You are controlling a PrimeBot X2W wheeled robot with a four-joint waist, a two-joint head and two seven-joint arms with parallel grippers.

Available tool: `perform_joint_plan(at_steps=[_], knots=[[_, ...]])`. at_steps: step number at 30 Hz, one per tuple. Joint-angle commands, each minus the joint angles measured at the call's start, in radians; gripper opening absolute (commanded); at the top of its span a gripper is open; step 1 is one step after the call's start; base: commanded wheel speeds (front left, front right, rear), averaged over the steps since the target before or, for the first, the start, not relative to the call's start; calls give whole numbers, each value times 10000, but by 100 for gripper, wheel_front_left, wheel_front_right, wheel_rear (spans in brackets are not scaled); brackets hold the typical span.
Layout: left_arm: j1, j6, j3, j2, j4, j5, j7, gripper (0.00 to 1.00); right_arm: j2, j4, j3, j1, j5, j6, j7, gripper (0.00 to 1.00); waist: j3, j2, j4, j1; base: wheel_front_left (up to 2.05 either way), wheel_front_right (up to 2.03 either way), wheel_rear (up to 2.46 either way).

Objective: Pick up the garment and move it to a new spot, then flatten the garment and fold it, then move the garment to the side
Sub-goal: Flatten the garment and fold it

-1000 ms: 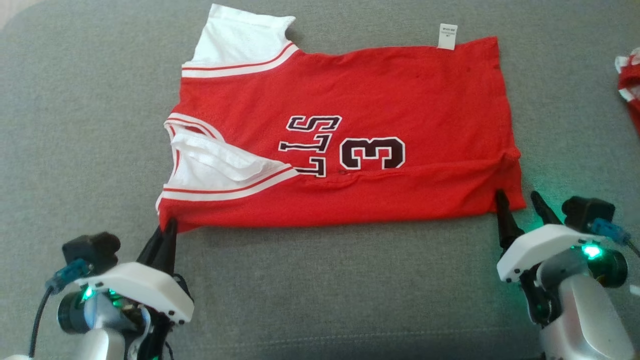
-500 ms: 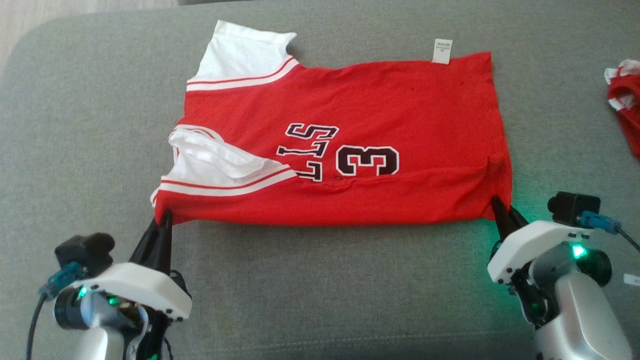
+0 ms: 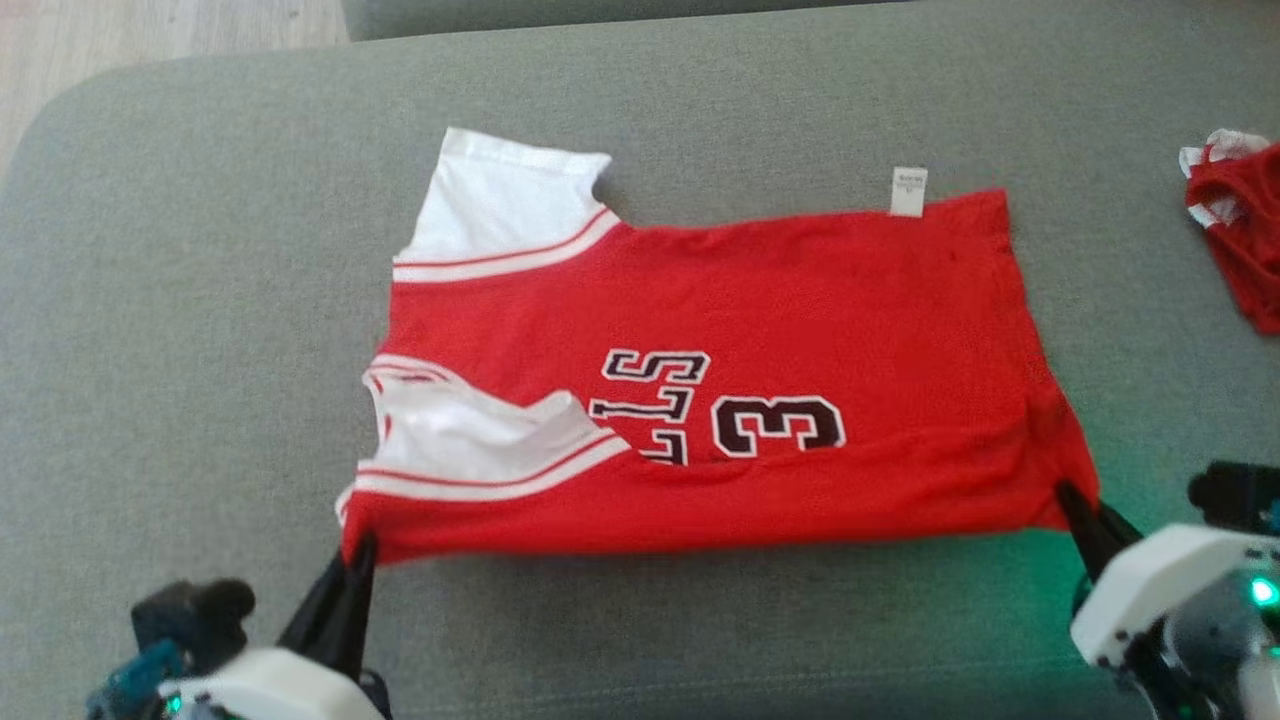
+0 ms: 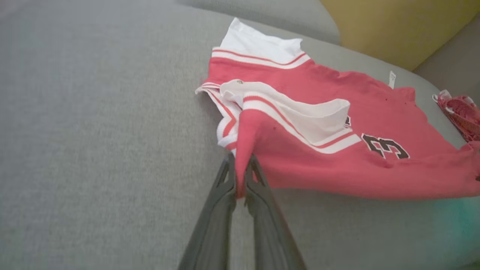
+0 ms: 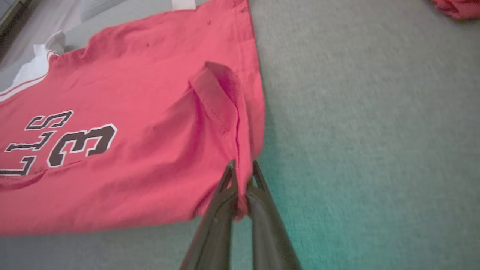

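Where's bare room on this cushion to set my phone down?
Bare grey cushion lies left of the red jersey, beyond its far edge, and nearside between the left gripper and right gripper. A narrower strip separates it from the second red garment. Crowded: both near corners, where the grippers pinch fabric.

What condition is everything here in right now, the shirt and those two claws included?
Red jersey: mostly flat on the grey cushion, near sleeve folded inward, near edge lifted at both corners.
Left claw: shut on the jersey's near corner, sleeve end.
Right claw: shut on the jersey's near corner, hem end.
Other red garment: crumpled, lying apart.
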Motion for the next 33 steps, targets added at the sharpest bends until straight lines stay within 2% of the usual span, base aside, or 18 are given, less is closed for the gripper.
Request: perform_joint_plan(at_steps=[1,12,13,14,15,16,21,25,33], knots=[[-173,91,297,-19,-466,-57,-6,0,-238,-495,-23,-44,112,-9,39,0,10,0,4,0,0,0,0],[46,100,34,-353,680,-353,-215,0,176,-299,-178,198,-85,-9,-200,0,171,0,-120,0,0,0,0],[-6,102,41,-358,810,-358,-250,0,184,-248,-184,174,-123,-9,-264,15,189,0,-145,0,0,0,0],[-52,105,54,-360,915,-366,-286,22,190,-206,-173,156,-156,-9,-314,39,209,0,-176,0,0,0,0],[-93,105,69,-356,994,-369,-325,57,197,-180,-156,148,-173,-9,-358,82,227,0,-208,0,0,0,0],[-136,104,94,-335,1049,-367,-359,100,205,-168,-156,152,-177,-9,-397,100,244,0,-240,0,0,0,0],[-421,160,429,20,953,-236,-533,100,182,-305,-309,152,-284,-9,-740,100,351,0,-431,0,0,0,0],[-969,154,720,546,641,-15,-470,100,213,-657,-415,-48,-470,-9,-1156,100,495,0,-611,0,0,0,0],[-3779,-410,660,1938,644,520,686,100,199,-1419,460,-1342,-936,-9,-1881,100,1236,0,-1012,0,0,0,0]])
